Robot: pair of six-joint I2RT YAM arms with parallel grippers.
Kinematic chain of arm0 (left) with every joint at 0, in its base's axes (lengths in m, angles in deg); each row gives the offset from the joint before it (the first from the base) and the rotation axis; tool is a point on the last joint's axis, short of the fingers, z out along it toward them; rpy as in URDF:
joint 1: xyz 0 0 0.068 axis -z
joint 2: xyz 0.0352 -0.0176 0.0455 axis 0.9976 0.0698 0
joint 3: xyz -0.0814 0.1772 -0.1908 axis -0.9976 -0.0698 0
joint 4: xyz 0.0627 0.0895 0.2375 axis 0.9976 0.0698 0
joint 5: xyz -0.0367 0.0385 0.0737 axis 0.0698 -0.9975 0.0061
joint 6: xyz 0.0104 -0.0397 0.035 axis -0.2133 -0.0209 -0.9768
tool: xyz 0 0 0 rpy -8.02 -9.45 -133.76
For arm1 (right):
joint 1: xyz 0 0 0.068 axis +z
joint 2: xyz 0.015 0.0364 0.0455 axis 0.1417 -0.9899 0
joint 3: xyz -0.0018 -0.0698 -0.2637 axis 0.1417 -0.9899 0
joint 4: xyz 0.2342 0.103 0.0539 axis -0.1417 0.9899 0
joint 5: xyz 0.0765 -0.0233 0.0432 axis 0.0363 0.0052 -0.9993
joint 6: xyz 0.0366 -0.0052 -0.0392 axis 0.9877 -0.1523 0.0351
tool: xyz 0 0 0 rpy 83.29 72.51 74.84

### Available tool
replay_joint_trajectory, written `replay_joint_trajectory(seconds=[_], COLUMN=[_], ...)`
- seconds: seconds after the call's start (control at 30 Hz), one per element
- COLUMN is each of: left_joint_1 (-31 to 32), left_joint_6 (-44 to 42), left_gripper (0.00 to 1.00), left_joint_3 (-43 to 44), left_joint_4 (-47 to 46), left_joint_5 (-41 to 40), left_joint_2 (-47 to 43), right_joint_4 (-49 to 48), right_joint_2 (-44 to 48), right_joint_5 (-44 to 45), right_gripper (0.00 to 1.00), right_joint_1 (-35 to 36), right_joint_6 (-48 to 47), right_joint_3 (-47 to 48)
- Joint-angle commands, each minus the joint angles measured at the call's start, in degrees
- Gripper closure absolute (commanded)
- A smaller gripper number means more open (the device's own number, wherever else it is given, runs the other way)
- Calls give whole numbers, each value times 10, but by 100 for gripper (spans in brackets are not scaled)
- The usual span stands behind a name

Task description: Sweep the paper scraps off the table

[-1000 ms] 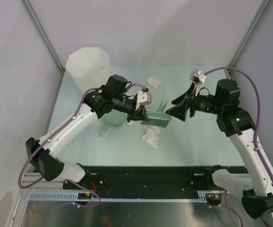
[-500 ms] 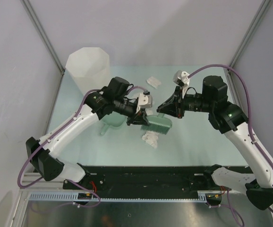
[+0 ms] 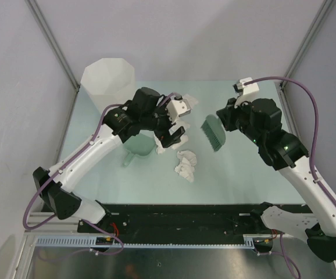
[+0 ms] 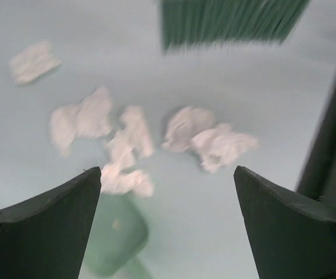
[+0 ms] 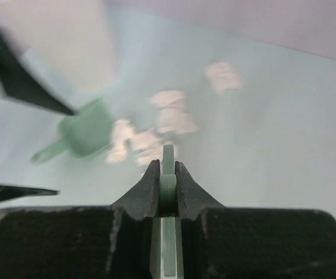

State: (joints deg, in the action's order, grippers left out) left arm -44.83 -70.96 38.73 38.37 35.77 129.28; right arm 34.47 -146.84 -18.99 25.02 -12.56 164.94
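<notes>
pale green worktop (image 3: 243, 168) carries a dustpan (image 3: 139, 145); just right of the dustpan the left gripper (image 3: 171, 133) hangs wide open and empty over the scraps (image 3: 186, 163) lying beside the dustpan; farther right, the right gripper (image 5: 167, 174) is clamped on the brush (image 3: 214, 133).

Right of the paper scraps (image 3: 186, 163) I find open bench (image 3: 243, 168); the brush (image 3: 213, 132) hangs just beyond them, and the dustpan (image 3: 139, 149) and bin (image 3: 107, 78) block their left.

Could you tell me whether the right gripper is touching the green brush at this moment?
Touching. The right wrist view shows the right gripper shut on the handle of the green brush, both fingers pressed against it with no gap.
</notes>
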Motion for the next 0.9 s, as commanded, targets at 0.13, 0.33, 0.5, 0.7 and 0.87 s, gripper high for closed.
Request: replay_joint_trajectory(seconds=[0.13,0.33,0.5,0.7,0.87], left_joint_1=[-14,-129,-170,-216,-256], left_joint_6=[-16,-22,-36,-48,-41], left_gripper=[0,0,0,1,9], left_joint_3=[-149,-238,-313,-369,-356], left_joint_4=[-10,-34,-48,-71,-97], left_joint_5=[-279,-254,-211,-172,-194], left_joint_2=[-27,-31,-51,-49,5], right_joint_4=[-115,-146,-148,-154,-156], right_joint_2=[23,20,10,8,6], right_joint_5=[332,307,299,292,273], right_gripper=[100,100,100,100,100], right_joint_1=[29,29,29,26,27], right_joint_6=[52,51,55,54,56], right_joint_3=[-98,-133,-142,-155,-158])
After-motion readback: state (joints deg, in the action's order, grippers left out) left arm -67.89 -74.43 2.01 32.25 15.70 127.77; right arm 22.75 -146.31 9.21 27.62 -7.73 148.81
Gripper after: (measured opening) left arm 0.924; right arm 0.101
